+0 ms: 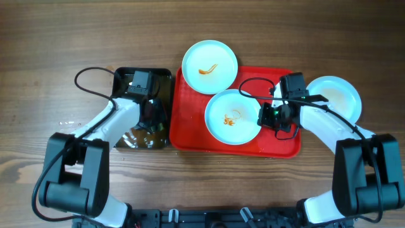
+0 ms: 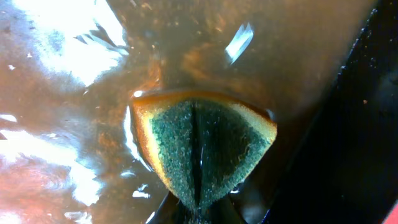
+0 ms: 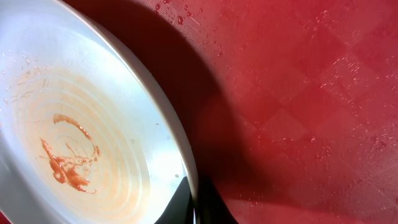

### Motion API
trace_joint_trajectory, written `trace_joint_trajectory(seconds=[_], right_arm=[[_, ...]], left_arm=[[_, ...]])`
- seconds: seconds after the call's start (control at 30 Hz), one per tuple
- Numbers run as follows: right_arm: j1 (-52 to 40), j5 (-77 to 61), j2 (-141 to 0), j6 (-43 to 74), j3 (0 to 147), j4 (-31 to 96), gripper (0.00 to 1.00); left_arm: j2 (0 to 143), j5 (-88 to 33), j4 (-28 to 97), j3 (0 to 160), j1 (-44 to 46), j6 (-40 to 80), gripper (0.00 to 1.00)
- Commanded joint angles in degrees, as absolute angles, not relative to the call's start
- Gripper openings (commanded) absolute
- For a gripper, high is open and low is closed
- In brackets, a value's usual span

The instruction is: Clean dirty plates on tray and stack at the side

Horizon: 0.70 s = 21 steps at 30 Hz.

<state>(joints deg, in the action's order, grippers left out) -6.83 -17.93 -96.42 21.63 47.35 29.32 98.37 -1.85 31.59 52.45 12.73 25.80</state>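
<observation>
The red tray holds a pale plate with an orange sauce smear in its middle. My right gripper is shut on that plate's right rim; in the right wrist view the plate is pinched at the rim by the gripper, tilted above the tray. A second smeared plate overhangs the tray's back edge. A third plate lies on the table to the right. My left gripper is shut on a green-and-yellow sponge in brown water.
A black tray with brownish water sits left of the red tray, with my left arm over it. Water drops lie on the red tray's surface. Black cables run over both arms.
</observation>
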Motion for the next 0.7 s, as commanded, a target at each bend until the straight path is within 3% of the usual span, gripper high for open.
trace_joint_trajectory(seconds=[0.0,0.67], right_arm=[[-6.57,-8.58,-98.76,22.46,45.67,30.04,0.04],[-6.57,-8.56,-98.74,22.44,45.67,30.24,0.04]], left_arm=[[93.49,-2.52,31.14,51.77,12.73,23.4,0.04],[87.57,-2.48,22.61,51.77,12.73,15.18,0.04]])
